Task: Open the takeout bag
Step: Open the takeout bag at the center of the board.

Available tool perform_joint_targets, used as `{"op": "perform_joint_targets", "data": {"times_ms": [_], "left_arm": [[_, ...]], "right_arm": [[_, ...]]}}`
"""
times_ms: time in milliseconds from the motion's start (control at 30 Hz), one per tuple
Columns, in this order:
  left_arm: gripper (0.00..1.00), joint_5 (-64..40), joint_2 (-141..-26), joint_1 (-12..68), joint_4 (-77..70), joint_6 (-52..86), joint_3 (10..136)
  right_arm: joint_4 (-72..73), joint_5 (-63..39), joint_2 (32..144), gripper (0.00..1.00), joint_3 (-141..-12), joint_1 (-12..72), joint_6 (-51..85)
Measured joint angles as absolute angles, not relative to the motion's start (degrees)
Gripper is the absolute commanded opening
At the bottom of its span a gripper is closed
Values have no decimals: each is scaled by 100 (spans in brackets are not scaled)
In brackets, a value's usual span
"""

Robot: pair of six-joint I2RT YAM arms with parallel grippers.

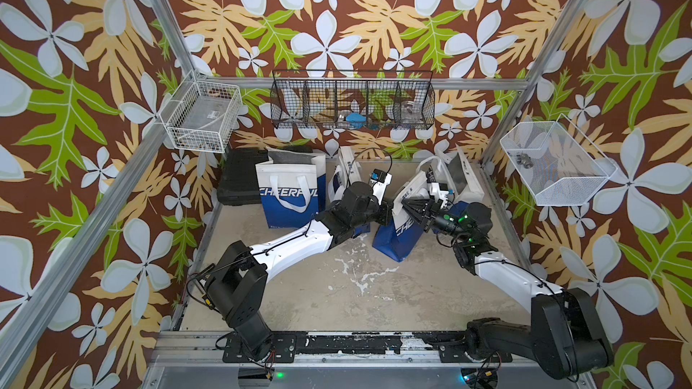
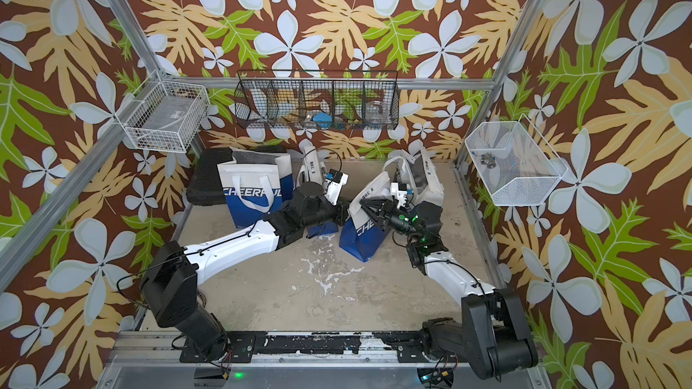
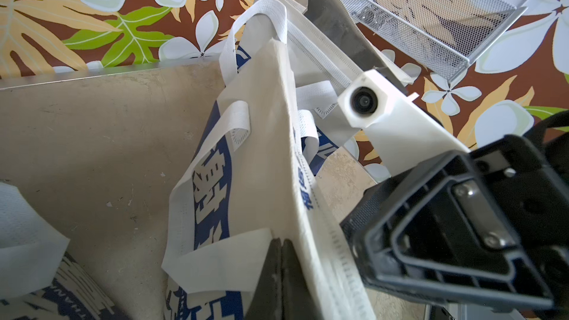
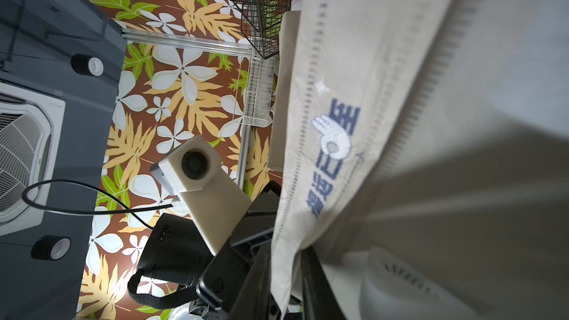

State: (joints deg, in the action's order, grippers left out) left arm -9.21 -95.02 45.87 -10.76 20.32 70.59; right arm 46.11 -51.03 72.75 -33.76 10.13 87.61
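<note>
The takeout bag, white on top and blue below with CHEERFUL lettering, stands tilted at mid-table between my two arms. My left gripper is at its left rim. In the left wrist view the two dark fingers press together where a fold of the white rim meets their tips. My right gripper reaches in from the right. In the right wrist view it is closing on the stitched white edge. The bag's inside is hidden.
A second CHEERFUL bag stands open at the back left beside a black case. More bags stand behind my left wrist and at the back right. Wire baskets hang on the walls.
</note>
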Motion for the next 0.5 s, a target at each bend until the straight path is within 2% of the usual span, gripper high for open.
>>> {"op": "perform_joint_targets", "data": {"times_ms": [133,200,233,300,333,433,467,500], "left_arm": [[0,-775,-9502,4685,-1039,1907,7085],[0,-663,-9502,4722,-976,1848,7098],[7,-607,-9502,4737,-965,1826,7098],[35,-556,-9397,4748,-965,1791,7022],[43,-497,-9264,4759,-954,1780,6923],[55,-211,-8619,4770,-1007,1890,6504],[65,-117,-8313,4777,-1085,1979,6305],[71,-5,-7970,4788,-1251,2038,6042]], "right_arm": [[3879,-5100,7293,0,-3583,1037,8364],[3719,-5111,7297,0,-3634,1041,8261],[3640,-5113,7290,0,-3669,1041,8204],[3564,-5074,7210,0,-3671,1050,8167],[3553,-5054,7137,0,-3642,1052,8182],[3601,-4943,6932,0,-3607,1052,8204],[3642,-4936,6869,0,-3607,1052,8204],[3693,-4934,6805,0,-3594,1052,8228]]}}
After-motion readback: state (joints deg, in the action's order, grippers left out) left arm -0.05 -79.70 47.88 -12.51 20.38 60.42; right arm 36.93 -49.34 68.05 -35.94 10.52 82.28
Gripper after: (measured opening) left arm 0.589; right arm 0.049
